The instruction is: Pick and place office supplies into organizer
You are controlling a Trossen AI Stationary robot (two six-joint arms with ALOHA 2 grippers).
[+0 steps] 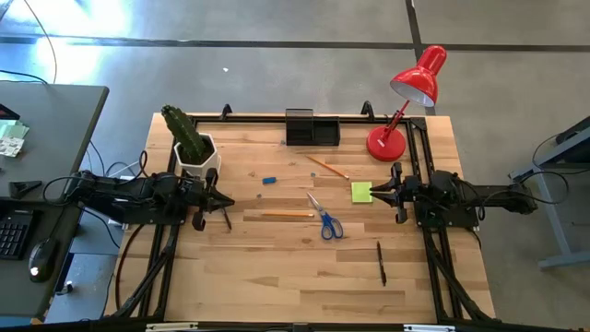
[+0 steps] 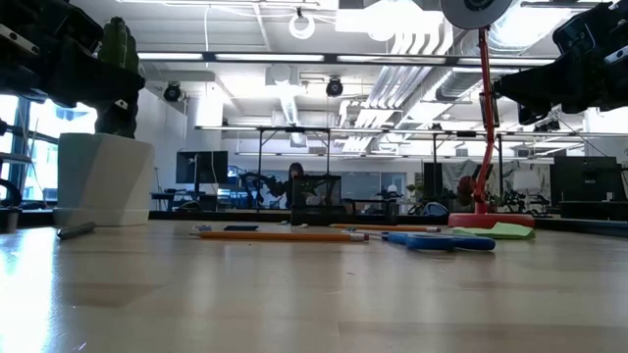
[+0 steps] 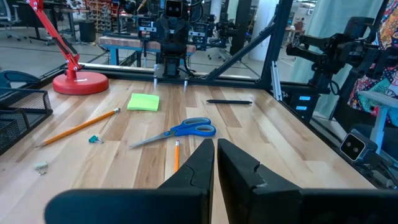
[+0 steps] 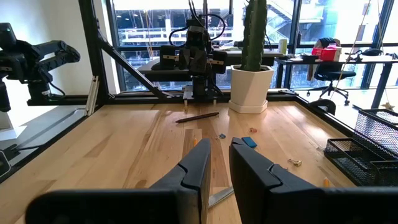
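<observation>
Tools idle at opposite edges of the surface [image 1: 277, 277]. We find the left tool [image 1: 224, 201] pressed together, holding nothing; the right tool [image 1: 376, 191] slightly parted, also empty. Just ahead of the right tool lies the sticky-note pad [image 1: 361, 192]; scissors [image 1: 324, 219] and pencil [image 1: 275, 215] lie between both tools. The organizer [image 1: 312, 127] stands beyond.

No readable text, labels, brands, numbers or signs in any view. Nothing legible on the organizer [image 1: 312, 127], sticky-note pad [image 1: 361, 192], pens, pencils or scissors [image 1: 324, 218]; background room items too small or blurred to read.
</observation>
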